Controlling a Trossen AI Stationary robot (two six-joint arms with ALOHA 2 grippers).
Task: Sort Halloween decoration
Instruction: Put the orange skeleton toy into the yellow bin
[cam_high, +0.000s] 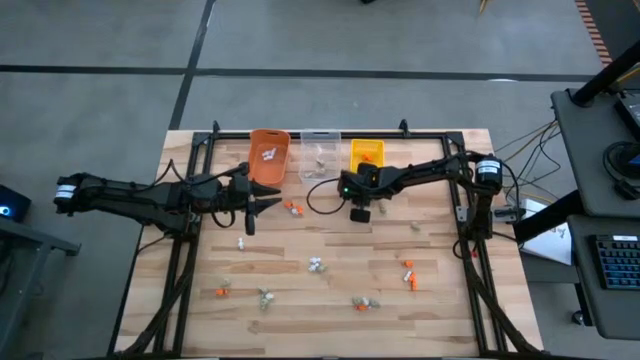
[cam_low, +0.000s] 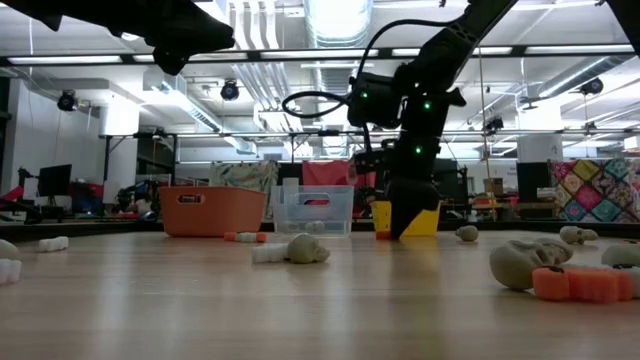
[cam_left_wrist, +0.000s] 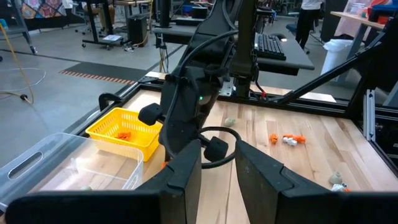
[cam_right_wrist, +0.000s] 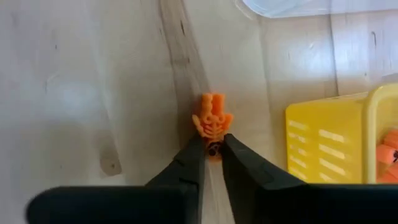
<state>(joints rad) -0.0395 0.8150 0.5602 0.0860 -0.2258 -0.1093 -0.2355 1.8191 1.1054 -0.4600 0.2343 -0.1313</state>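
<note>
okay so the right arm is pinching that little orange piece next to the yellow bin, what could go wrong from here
1. The right gripper holds only the lower end of the orange trinket, so it may slip or twist out when lifted.
2. The fingers are down at the wooden table; pressing lower could scrape it.
3. The yellow bin stands close beside the grasp, so a sideways move before lifting could knock its wall.
</note>
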